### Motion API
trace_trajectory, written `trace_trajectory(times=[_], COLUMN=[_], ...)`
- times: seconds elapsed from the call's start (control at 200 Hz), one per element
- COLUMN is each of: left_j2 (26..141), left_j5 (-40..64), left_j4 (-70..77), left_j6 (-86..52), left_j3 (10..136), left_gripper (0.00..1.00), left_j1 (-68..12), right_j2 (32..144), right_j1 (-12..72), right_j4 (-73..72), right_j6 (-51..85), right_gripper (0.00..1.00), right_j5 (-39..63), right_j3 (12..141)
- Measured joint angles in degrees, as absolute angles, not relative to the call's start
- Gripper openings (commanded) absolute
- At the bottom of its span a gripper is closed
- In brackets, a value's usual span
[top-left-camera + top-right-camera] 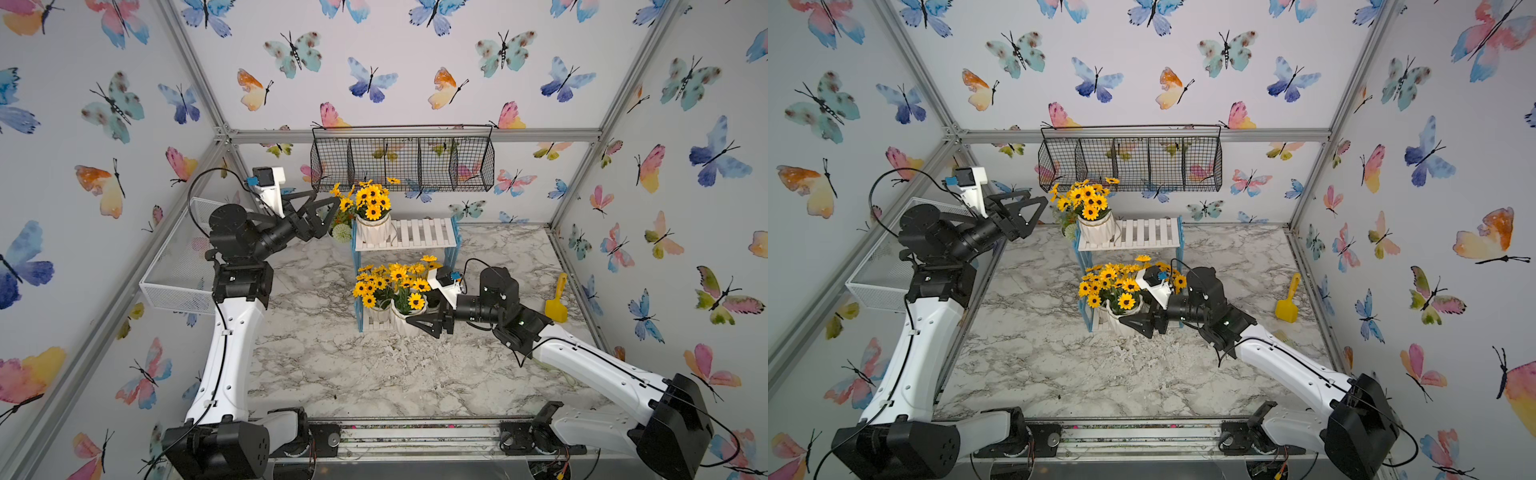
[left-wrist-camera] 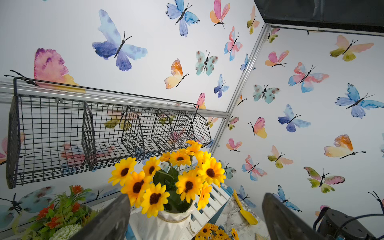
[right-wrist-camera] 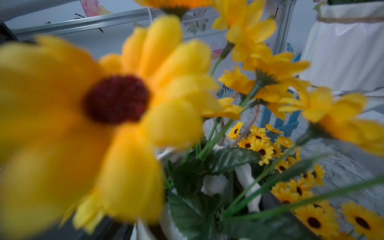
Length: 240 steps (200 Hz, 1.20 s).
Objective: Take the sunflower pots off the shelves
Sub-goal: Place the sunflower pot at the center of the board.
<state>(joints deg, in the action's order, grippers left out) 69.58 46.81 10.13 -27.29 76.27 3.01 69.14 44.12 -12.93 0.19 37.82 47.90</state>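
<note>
The shelves (image 1: 424, 235) (image 1: 1146, 235) stand at the back middle of the marble table. One sunflower pot (image 1: 373, 228) (image 2: 168, 226) sits at the left end of the upper tier. My left gripper (image 1: 328, 196) (image 2: 196, 196) hangs open just left of it, level with the blooms, touching nothing. Two sunflower pots share the lower tier, the left one (image 1: 376, 313) and the right one (image 1: 401, 322) (image 3: 247, 178). My right gripper (image 1: 417, 311) (image 3: 187, 218) holds a third one up in front of the lower tier, its fingers against both sides. Blooms hide most of the jaws in my right wrist view.
A pot of orange-red flowers (image 1: 341, 228) (image 2: 62, 216) stands on the table behind the shelves' left end. A black wire basket (image 1: 403, 164) hangs on the back wall just above the upper blooms. There is a white mesh basket (image 1: 178, 270) at the left wall and a yellow scoop (image 1: 557, 301) at the right.
</note>
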Motion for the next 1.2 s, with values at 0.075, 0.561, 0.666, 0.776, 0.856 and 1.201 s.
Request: trace_trajectory(times=[0.075,0.561,0.666,0.776,0.856,1.201], left_j2=[69.6,71.0,71.7,71.7,71.7,71.7], left_j5=[46.8,47.1,47.2,47.2,47.2,47.2], left_j4=[9.9,10.0,10.0,10.3,10.9,11.9], left_j6=[-27.3,-28.3,-28.6,-28.6,-28.8,-28.8], left_j3=[76.3,77.5,77.8,77.5,77.2,76.6], left_gripper=[0.98,0.98,0.98,0.98,0.98,0.98], left_j1=[3.0,3.0,3.0,3.0,3.0,3.0], right_j2=[69.2,74.0,77.2,80.9,83.8,93.1], right_j1=[45.1,51.7,54.3,56.4,57.3,58.7], right_j4=[-14.9,-33.1,-37.0,-40.5,-43.2,-53.8], right_j6=[0.5,3.6,4.0,4.5,5.1,7.1], right_gripper=[0.02,0.02,0.02,0.02,0.02,0.02], right_j5=[37.3,31.6,29.7,28.2,27.2,23.4], right_j3=[45.9,31.2,29.3,28.1,27.7,27.9])
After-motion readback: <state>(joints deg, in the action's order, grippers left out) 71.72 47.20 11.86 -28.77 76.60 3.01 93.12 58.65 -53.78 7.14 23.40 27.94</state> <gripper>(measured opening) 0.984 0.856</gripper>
